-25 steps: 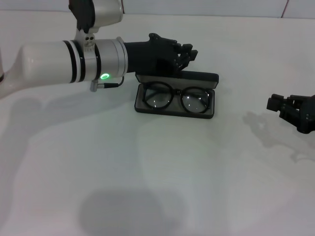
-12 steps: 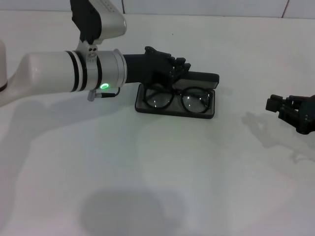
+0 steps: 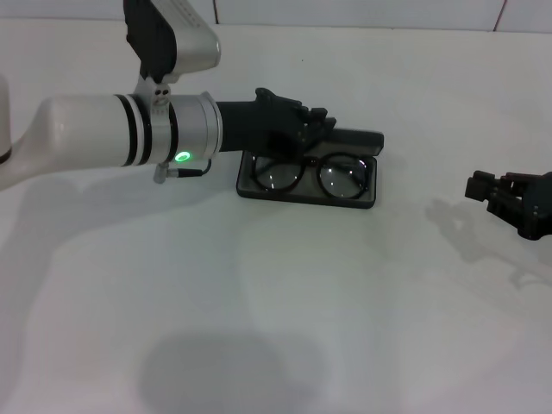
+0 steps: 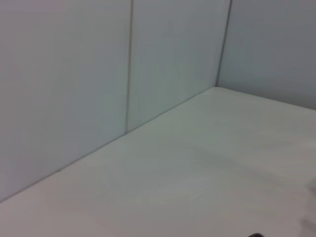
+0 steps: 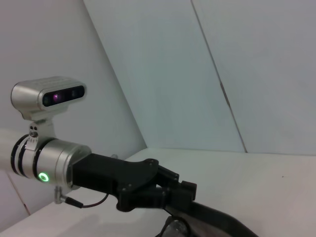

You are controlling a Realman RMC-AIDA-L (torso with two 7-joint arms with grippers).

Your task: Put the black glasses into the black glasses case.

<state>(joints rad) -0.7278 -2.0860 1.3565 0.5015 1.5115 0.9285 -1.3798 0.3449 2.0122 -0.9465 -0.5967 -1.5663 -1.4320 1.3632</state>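
Now that our left gripper [image 3: 317,122] has sunk lower behind the case [image 3: 307,191], it touches the raised lid; its grip we cannot tell. The glasses [image 3: 312,174] lie inside the case, so closing seems next. Our right gripper [image 3: 493,186] idles well right of the case.

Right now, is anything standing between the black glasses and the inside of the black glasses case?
Nothing visible does. The black glasses already lie inside the open black glasses case, lenses up. The left gripper sits at the case's raised lid, at its far edge. The right gripper waits well off to the right.
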